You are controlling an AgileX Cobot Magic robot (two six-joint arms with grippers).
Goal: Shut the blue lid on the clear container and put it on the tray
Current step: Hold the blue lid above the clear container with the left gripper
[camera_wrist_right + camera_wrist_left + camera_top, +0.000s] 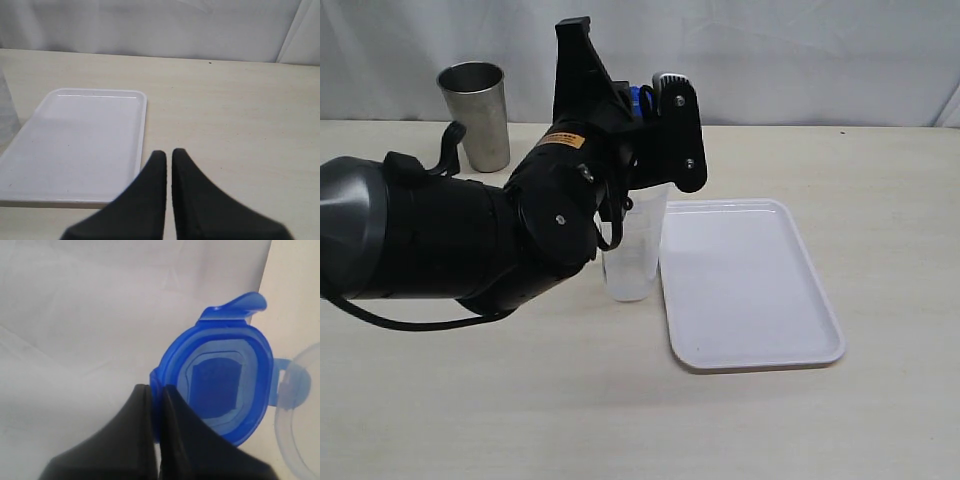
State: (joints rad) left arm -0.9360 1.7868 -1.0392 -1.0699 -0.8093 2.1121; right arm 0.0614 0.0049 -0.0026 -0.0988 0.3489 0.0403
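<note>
The left pincer (156, 390) is pinched tight on the edge of the lid (220, 380) and holds it up in the air, close to the open top of the container (635, 262). The container stands on the tabletop (820, 420), just beside the tray (750, 290). The right pincer (169, 155) is squeezed together and holds nothing. I think this is the lid step. Next, the lid must sit flat on the rim and be pushed down.
</note>
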